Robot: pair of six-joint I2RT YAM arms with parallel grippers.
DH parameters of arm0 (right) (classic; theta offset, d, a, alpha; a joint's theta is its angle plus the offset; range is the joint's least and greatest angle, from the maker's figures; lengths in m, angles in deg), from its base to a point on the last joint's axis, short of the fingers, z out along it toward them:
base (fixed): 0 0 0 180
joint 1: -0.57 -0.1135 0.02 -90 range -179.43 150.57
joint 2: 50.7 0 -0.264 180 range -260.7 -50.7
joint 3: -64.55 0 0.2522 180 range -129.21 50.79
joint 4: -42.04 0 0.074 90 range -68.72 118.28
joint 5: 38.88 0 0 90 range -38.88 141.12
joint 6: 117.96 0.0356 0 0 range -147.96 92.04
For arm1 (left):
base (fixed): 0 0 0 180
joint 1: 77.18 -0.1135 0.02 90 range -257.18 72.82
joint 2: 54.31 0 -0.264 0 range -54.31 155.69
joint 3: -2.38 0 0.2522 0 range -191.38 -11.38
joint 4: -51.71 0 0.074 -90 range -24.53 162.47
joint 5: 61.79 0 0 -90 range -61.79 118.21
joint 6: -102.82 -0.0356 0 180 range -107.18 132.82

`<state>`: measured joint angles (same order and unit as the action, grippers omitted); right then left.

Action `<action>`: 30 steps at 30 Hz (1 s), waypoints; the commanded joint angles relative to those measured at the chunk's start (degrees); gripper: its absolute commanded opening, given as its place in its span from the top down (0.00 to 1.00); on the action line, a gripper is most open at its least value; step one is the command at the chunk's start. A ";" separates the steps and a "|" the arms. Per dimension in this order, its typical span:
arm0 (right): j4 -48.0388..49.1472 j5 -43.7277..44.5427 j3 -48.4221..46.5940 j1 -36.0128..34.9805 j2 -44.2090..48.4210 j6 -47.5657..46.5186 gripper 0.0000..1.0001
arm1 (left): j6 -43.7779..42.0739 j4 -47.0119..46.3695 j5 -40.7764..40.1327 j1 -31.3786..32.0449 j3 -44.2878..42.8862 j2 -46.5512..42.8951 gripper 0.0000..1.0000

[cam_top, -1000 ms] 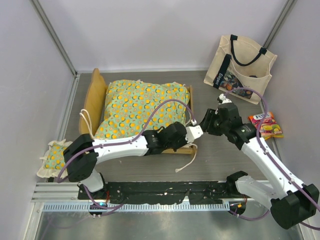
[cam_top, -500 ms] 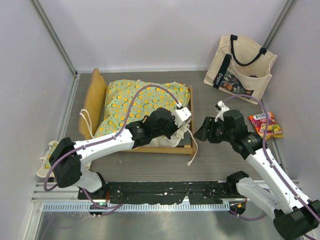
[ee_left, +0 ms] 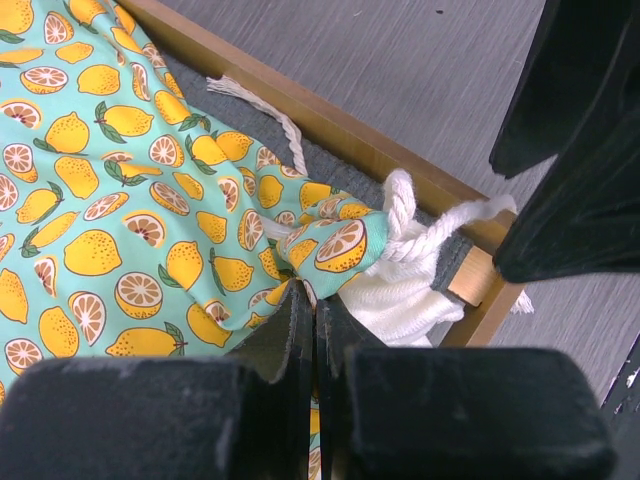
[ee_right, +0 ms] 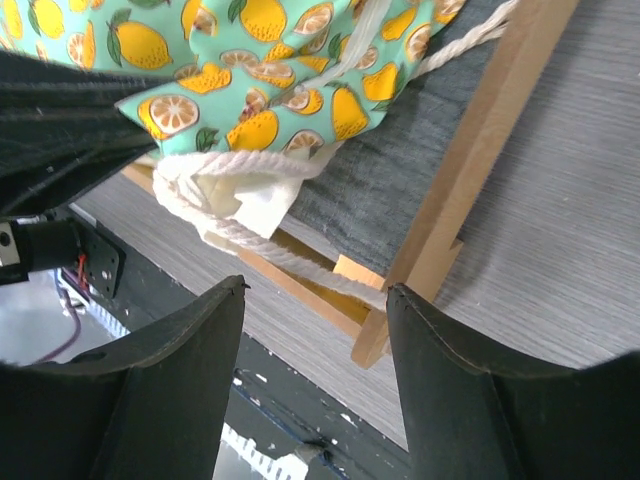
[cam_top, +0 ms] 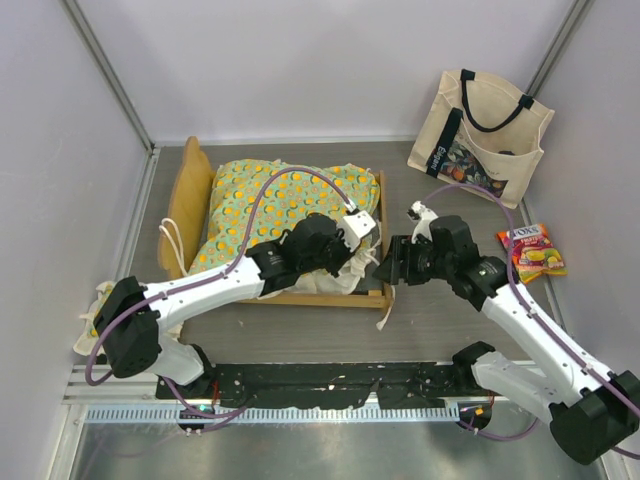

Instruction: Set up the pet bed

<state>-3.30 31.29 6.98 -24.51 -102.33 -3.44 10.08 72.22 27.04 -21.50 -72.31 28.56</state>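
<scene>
Small ruffled lemon-print pillow point(cam_top: 97, 297): near left, partly hidden by the left arm.
Left gripper point(ee_left: 315, 300): jaws pressed together at the cushion's bunched corner.
Right gripper point(ee_right: 315, 290): jaws apart over the frame's near right corner and white rope tie point(ee_left: 405, 215).
Pet bed: light-wood frame point(cam_top: 190, 195) holding the green lemon-print mattress cushion point(cam_top: 270, 195), centre-left, headboard leftward.
Cream tote bag point(cam_top: 480, 135): far right.
Change: a second ago the left gripper hung beside that corner; the right gripper has moved closer and opened wider.

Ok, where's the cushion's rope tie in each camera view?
Top: rope tie at centre, dangling past the frame corner.
Left wrist: right of centre, knotted.
Right wrist: upper left, looped.
Shared landmark: that frame corner, lower right in left wrist, bottom centre in right wrist.
</scene>
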 commanded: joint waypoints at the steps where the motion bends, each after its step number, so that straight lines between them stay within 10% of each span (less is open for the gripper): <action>1: 3.36 5.14 -2.68 -5.32 -2.58 -2.54 0.36 | 1.51 -3.31 0.91 -1.01 -0.16 -2.19 1.00; 5: 3.19 14.02 -3.12 -11.38 -6.18 -3.15 0.53 | 1.86 -3.32 2.30 -1.28 -0.51 -1.84 1.00; 10: -0.94 17.99 -5.32 -13.94 -5.15 -3.68 0.99 | 2.21 -3.05 2.22 -1.89 -0.07 -2.27 1.00; 30: 6.87 -9.78 -3.21 -14.38 2.33 7.56 0.99 | 1.25 -3.67 4.51 -2.94 0.98 -3.15 1.00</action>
<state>-1.90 27.03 4.75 -38.61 -101.57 0.95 12.13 71.69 30.67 -23.73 -71.59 28.10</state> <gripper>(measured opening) 0.025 0.038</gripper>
